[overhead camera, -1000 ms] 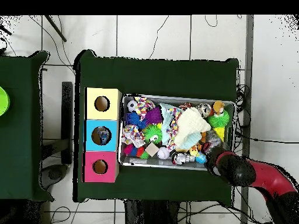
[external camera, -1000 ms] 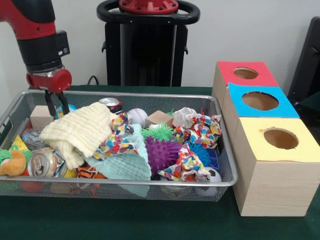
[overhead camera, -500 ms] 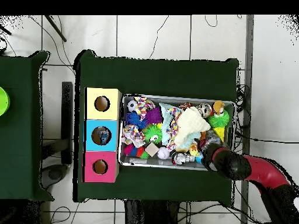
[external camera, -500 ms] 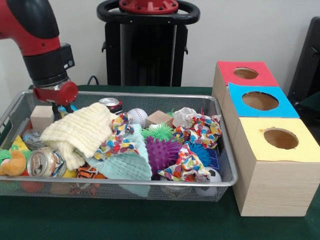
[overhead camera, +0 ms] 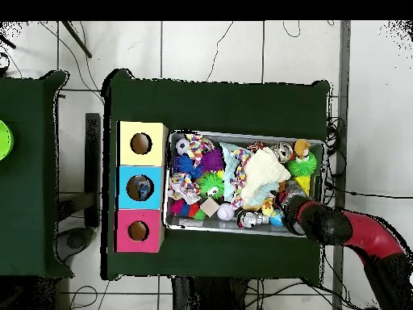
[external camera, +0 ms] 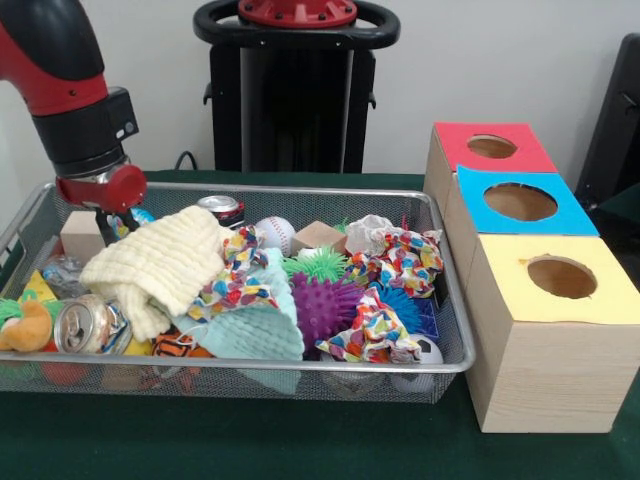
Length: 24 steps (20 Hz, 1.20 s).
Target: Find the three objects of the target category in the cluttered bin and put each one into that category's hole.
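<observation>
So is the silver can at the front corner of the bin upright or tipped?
Tipped: the silver can lies on its side in the bin, its top facing the camera.

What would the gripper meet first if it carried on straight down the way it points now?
Probably the far edge of the cream cloth, which already hides the tips of the gripper. The blue thing beside it could come first; depth is unclear.

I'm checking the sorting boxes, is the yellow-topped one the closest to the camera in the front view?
Yes, the yellow-topped box sits nearest, with the blue-topped box behind it and the red-topped box farthest back.
</observation>
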Each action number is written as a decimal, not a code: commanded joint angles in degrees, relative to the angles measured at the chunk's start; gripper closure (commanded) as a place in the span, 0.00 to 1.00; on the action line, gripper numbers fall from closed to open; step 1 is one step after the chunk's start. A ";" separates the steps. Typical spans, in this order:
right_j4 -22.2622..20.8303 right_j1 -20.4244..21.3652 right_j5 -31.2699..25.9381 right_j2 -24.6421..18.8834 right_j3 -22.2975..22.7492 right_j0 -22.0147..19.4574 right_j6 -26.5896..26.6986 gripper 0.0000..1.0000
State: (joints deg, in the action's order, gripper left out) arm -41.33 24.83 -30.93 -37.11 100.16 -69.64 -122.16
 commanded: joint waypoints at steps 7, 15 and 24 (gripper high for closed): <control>-2.00 -0.29 -6.25 -3.88 -6.24 -1.55 20.15 0.00; -2.74 0.56 -5.89 -3.13 -7.03 -0.94 20.18 0.00; -11.58 9.52 4.15 6.79 -5.93 6.51 3.52 0.00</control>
State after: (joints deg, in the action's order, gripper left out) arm -47.24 29.73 -30.68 -35.25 99.16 -66.16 -119.41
